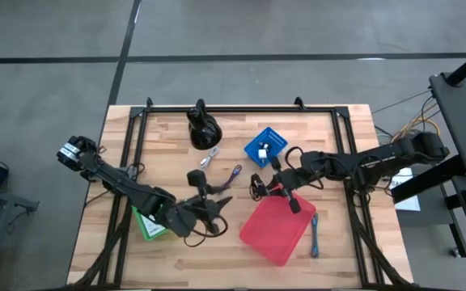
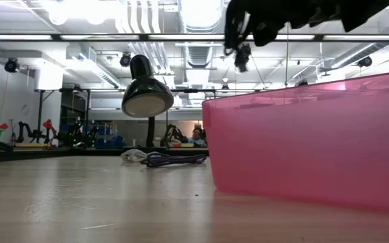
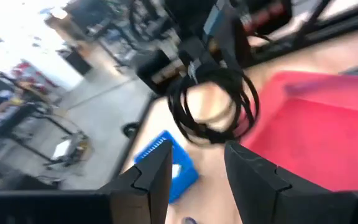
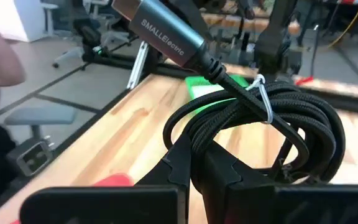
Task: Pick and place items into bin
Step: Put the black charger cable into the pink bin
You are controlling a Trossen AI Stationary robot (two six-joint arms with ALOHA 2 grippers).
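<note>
Our right hand point(image 4: 201, 163) is clamped on the cable point(image 4: 260, 134), a light, floppy coil; we grip it across the bundled loops. Left hand point(image 3: 197, 180) half-open, empty.

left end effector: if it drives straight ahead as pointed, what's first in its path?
Likely the black coiled cable hanging from the right end effector, dead ahead of the left end effector. The red bin lies just beside that line. Depth is uncertain.

blur: black coiled cable point(image 3: 213, 102) | cut off: pink bin point(image 2: 316, 148) | contents: perhaps hidden
</note>
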